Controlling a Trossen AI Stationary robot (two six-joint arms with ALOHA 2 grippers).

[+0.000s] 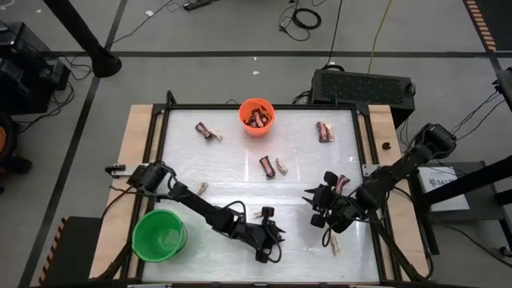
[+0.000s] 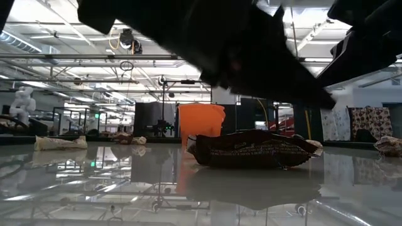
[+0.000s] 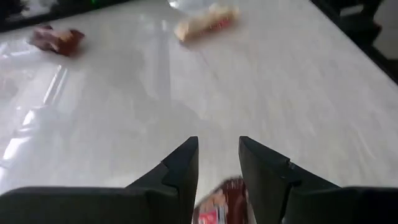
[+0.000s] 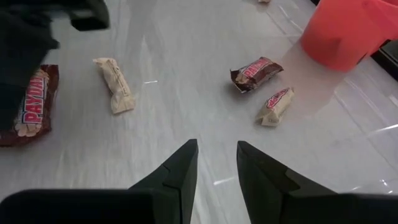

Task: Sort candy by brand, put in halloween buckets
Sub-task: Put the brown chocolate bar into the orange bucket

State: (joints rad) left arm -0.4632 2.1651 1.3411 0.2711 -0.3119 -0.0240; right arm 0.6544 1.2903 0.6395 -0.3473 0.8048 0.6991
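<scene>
A dark brown-red candy [image 2: 251, 150] lies flat on the table near its front edge. My left gripper [image 3: 219, 142] hangs open just above it, slanting down. The wrapper [image 3: 221, 202] shows under the gap between the fingers, and I see no touch. In the high view my left gripper [image 1: 272, 240] hides this piece. My right gripper [image 1: 316, 200] is open over bare table at the right, with nothing between its fingers [image 4: 217, 144]. The orange bucket [image 1: 256, 117] stands at the far middle with candy inside. The green bucket [image 1: 160, 234] stands at the near left.
Loose candy lies about: a dark bar [image 1: 266, 166] beside a cream one [image 1: 281, 166] at the centre, pieces at the far left [image 1: 208, 132] and far right [image 1: 324, 132], a dark one [image 1: 342, 182] and a cream one [image 1: 334, 242] by my right gripper.
</scene>
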